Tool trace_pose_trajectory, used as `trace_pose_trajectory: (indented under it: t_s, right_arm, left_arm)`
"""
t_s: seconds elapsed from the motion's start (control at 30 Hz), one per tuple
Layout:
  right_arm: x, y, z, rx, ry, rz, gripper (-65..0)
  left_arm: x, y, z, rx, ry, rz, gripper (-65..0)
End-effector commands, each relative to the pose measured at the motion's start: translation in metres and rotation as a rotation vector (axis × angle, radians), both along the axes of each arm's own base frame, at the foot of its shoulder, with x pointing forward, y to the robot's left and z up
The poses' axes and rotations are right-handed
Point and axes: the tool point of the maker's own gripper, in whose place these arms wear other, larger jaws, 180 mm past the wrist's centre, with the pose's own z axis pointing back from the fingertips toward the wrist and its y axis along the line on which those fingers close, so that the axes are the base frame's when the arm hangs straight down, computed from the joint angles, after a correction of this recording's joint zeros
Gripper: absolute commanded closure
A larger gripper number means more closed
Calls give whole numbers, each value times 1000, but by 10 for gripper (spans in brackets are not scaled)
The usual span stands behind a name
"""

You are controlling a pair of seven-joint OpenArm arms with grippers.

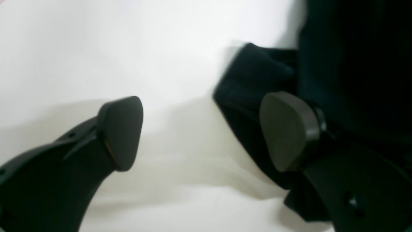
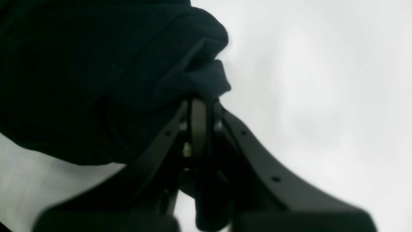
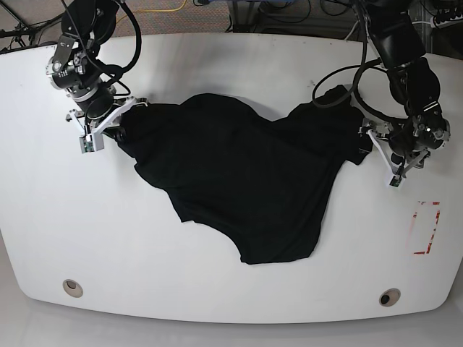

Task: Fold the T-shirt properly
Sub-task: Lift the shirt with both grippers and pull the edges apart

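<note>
My right gripper (image 2: 199,109) is clamped tight on a bunched edge of the T-shirt (image 3: 239,181), near the table's (image 3: 217,289) far left corner in the base view. My left gripper (image 1: 206,132) stands wide open, holding nothing, 1 pad beside the cloth at the right edge. The shirt lies crumpled across the table's middle.

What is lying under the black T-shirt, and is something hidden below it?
The T-shirt lies crumpled on the white table; bare white surface shows all around it. Whatever lies beneath the cloth is covered and cannot be seen. A red outline on the table sits apart, uncovered.
</note>
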Motion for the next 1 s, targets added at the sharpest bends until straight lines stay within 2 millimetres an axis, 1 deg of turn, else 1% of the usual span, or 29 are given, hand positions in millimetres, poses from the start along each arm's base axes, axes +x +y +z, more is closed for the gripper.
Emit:
trace_pose_trajectory:
  t_s: [0.0,0.2,0.3,0.37,0.53,0.7,0.87,0.93,0.97]
  right_arm:
    - [7,0,14,-1,-53,11,-13]
    - [7,0,14,-1,-54,11,-13]
    - [7,0,14,-1,-54,11,-13]
    - [7,0,14,-1,-54,11,-13]
    - [7,0,14,-1,-54,11,-13]
    - [7,0,14,-1,-54,11,-13]
    - [7,5,13,17,-55,6,-13]
    - [7,6,13,21,-55,5,-13]
    - [7,6,13,22,-55,4,-13]
  left_arm:
    - [1,5,6,11,-21,-3,-567]
    - [-3,1,1,1,-6,-5,-567]
    - [-12,-6,-9,-12,31,-6,-567]
    - [-15,-7,-11,-10,47,-6,-567]
    - [-16,-9,-13,-13,56,-8,-567]
    - [-17,-21,-16,-39,59,-13,-567]
    - [-17,-21,-16,-41,59,-13,-565]
    - [-15,-24,-16,-44,56,-16,-547]
    - [-15,-28,-17,-46,59,-27,-528]
